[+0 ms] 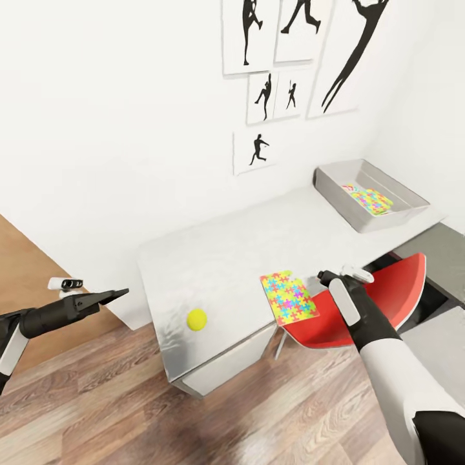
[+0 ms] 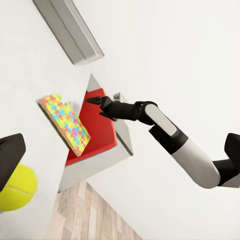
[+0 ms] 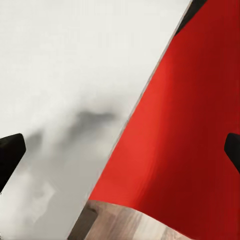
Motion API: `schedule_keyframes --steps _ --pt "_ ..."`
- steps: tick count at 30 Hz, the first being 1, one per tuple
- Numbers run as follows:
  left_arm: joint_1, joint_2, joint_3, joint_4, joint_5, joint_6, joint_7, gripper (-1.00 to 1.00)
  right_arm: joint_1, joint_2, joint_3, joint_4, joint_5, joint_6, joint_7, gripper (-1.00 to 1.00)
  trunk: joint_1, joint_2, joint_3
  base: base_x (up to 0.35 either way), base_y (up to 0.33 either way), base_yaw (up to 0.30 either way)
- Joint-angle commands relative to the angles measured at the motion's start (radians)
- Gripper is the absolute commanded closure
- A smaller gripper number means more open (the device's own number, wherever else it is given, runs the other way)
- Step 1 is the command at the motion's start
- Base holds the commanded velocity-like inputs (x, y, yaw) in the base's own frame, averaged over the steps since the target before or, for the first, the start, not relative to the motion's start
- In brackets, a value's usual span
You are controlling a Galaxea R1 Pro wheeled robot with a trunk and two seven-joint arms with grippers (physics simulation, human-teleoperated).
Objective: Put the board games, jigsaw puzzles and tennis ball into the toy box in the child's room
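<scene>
Pale grey-white marbled table (image 1: 245,245) – shallow light-grey toy box (image 1: 394,183) at far right corner w/ a multicoloured jigsaw sheet (image 1: 369,199) inside. Second bright jigsaw puzzle (image 1: 289,296) at near edge, over red chair (image 1: 387,303). Yellow-green tennis ball (image 1: 197,319) near front-left corner. Right gripper (image 1: 327,276) – fingers spread, empty, beside puzzle. Left gripper (image 1: 119,294) off table – can't tell state.

We find no readable text, label, brand or number anywhere; the white wall prints (image 1: 292,35) above the worktop carry only black dancer silhouettes, no lettering.

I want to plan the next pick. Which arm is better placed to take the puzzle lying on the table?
Right. Its end effector hovers just beside the puzzle, while the left end effector hangs off the table's left end.
</scene>
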Motion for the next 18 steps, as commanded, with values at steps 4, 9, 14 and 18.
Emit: schedule_keyframes --steps 4,9,14,18 --pt "0.000 0.000 0.001 0.000 0.000 0.011 -0.003 -1.00 0.014 -0.001 0.003 -0.052 -0.008 0.018 -0.007 -1.00 0.001 -0.002 0.004 0.000 0.000 -0.135" --pt "0.000 0.000 0.001 0.000 0.000 0.011 -0.003 -1.00 0.084 -0.001 0.003 -0.206 -0.013 0.087 -0.006 -1.00 0.001 -0.002 0.012 0.000 0.000 -0.140" --pt "0.000 0.000 0.001 0.000 0.000 0.011 -0.003 -1.00 0.213 0.000 -0.014 -0.468 -0.077 0.192 -0.005 -1.00 0.001 -0.002 0.019 0.000 0.000 -0.148" --pt "0.000 0.000 0.001 0.000 0.000 0.011 -0.003 -1.00 0.394 -0.001 -0.050 -0.673 -0.249 0.255 0.004 -1.00 0.001 -0.002 0.025 0.000 0.000 -0.151"
